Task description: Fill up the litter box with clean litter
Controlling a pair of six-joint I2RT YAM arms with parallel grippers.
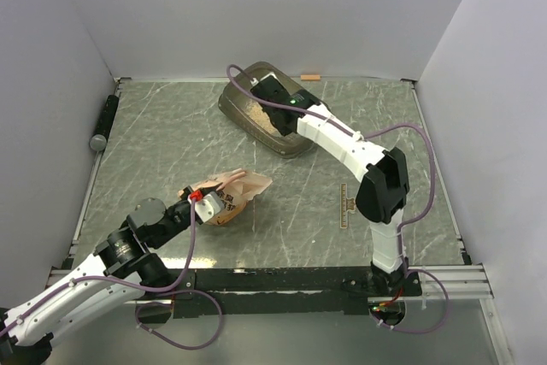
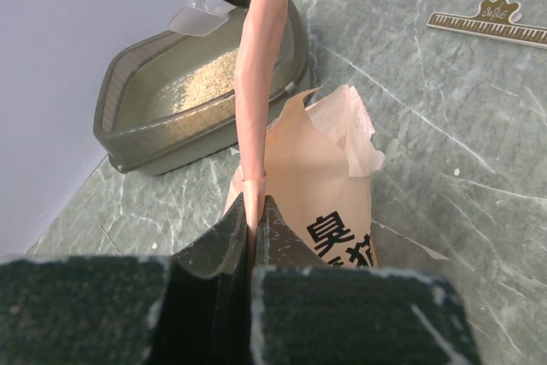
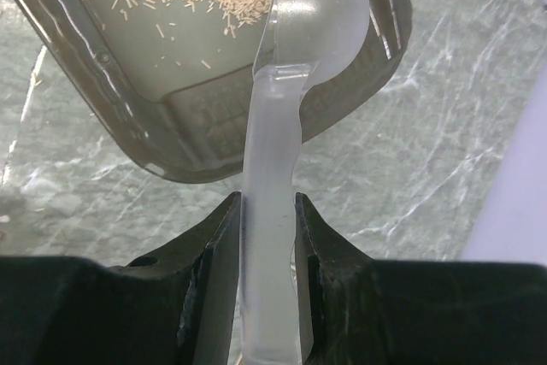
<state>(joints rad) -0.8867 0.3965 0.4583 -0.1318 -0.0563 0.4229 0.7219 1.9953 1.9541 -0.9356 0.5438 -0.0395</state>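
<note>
Start at the lower left of the top view: note the left gripper (image 1: pixel 208 202) pinched fully shut on a stretched strip of the pink bag (image 1: pixel 238 191), with the rest of the bag slumped on the table (image 1: pixel 385 108) and its torn mouth turned toward the litter box (image 1: pixel 232 107). Hold that pinch firm; lift only with the mouth kept uppermost, to avoid spilling on the table between bag and box, which lie close together.

Move right to the upper centre: find the box set at a slant, with clean litter (image 1: pixel 259 120) covering only part of its floor, so probably more filling or spreading due. Note the right gripper (image 1: pixel 275 90) closed on the handle of a clear scoop (image 3: pixel 299 32), bowl over the near corner. Lay the bowl flat and draw the pile toward the bare end with shallow strokes. Avoid pushing on the sloping wall, lest the light tray slide.
</note>
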